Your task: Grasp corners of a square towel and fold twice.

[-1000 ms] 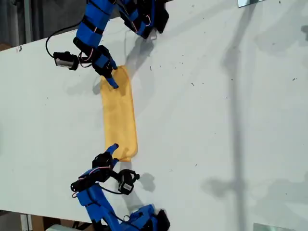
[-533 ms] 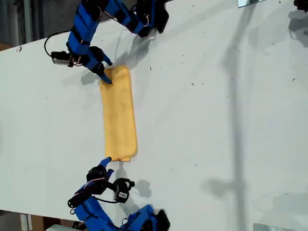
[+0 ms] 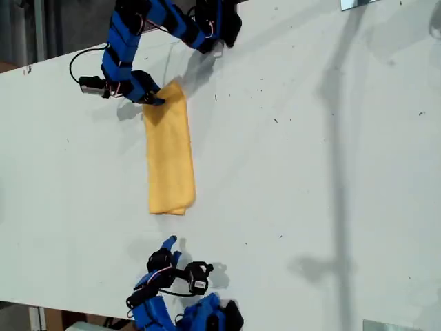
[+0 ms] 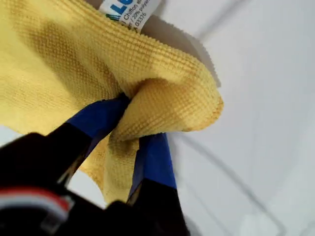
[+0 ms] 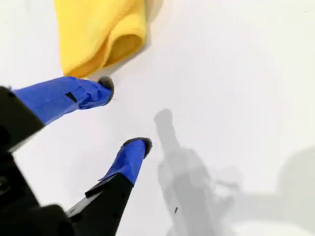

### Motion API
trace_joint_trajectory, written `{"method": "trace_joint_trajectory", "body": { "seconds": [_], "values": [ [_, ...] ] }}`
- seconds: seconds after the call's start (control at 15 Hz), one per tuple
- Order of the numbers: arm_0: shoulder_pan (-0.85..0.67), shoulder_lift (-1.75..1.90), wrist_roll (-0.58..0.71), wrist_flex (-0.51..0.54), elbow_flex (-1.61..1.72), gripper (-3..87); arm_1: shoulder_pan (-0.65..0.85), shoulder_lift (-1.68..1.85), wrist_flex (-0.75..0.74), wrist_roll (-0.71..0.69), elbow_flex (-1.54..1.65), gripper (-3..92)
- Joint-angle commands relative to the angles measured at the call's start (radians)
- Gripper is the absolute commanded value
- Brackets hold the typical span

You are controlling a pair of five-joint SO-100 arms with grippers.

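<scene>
The folded towel (image 3: 169,153) lies as a long strip on the white surface (image 3: 310,172), its length running from the exterior view's top to bottom. My first hand (image 3: 153,98) pinches its top corner (image 4: 197,105) shut. My second hand (image 5: 125,115) hovers spread open, apart from the strip's bottom end. The white tag (image 4: 129,11) seems to read "Chiffon".

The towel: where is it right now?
The towel lies folded in a strip on the table, left of centre in the exterior view; my first gripper pinches its upper end, my second gripper open below it.
</scene>
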Motion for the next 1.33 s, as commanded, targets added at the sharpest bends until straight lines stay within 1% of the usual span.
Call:
{"method": "trace_joint_trajectory", "body": {
  "seconds": [0.0,0.07,0.13,0.2,0.27,0.4,0.47,0.67,0.87,1.0,1.07,1.13,1.2,1.27],
  "values": [
    [0.061,0.072,-0.071,-0.078,0.133,18.0,0.084,0.259,0.009,0.037,0.127,-0.1],
    [0.075,0.104,-0.089,-0.109,0.198,18.0,0.103,0.394,0.041,0.048,0.160,-0.1],
    [0.086,0.117,-0.107,-0.132,0.245,17.9,0.083,0.509,0.104,0.060,0.137,-0.1],
    [0.098,0.115,-0.117,-0.153,0.265,17.8,0.018,0.577,0.150,0.064,0.063,-0.1],
    [0.109,0.114,-0.123,-0.172,0.275,17.8,-0.080,0.578,0.175,0.055,-0.052,-0.1],
    [0.114,0.084,-0.130,-0.249,0.308,17.8,-0.233,0.433,0.192,0.049,-0.313,-0.1],
    [0.120,0.066,-0.137,-0.249,0.299,17.5,-0.285,0.331,0.183,0.043,-0.442,-0.1],
    [0.106,0.075,-0.137,-0.262,0.318,17.7,-0.426,0.060,0.072,-0.014,-0.735,-0.1],
    [0.104,0.103,-0.143,-0.270,0.341,17.7,-0.540,-0.158,-0.135,-0.094,-0.873,-0.1],
    [0.101,0.107,-0.143,-0.273,0.347,17.7,-0.589,-0.385,-0.147,-0.118,-1.094,-0.1],
    [0.101,0.107,-0.144,-0.273,0.348,17.7,-0.591,-0.425,-0.193,-0.109,-1.097,0.5],
    [0.101,0.109,-0.144,-0.273,0.348,17.7,-0.581,-0.442,-0.207,-0.092,-1.091,26.0],
    [0.101,0.109,-0.144,-0.275,0.348,17.7,-0.575,-0.423,-0.186,-0.092,-1.083,36.8],
    [0.101,0.109,-0.144,-0.275,0.351,17.6,-0.560,-0.331,-0.143,-0.092,-1.052,39.5]
  ]
}}
